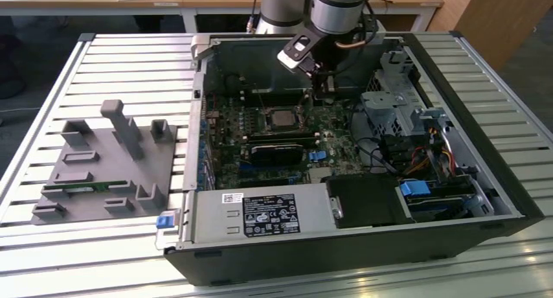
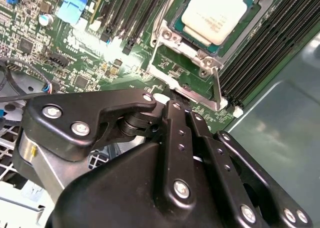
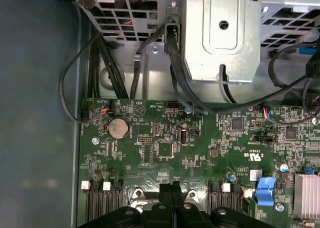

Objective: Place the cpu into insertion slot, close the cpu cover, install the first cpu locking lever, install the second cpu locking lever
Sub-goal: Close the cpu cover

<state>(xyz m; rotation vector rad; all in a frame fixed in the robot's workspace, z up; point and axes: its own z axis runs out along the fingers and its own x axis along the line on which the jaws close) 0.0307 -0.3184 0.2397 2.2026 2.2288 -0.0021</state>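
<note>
Hand (image 2: 173,101), closed with no gap, which we find at the edge of the open cpu cover (image 2: 216,83); the cpu (image 2: 216,12) lies seated in the insertion slot (image 2: 176,24) just beside that cover

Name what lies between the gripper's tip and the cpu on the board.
In the second wrist view, between the gripper and the cpu lies a silver metal frame enclosing a patch of green board with small parts.
</note>
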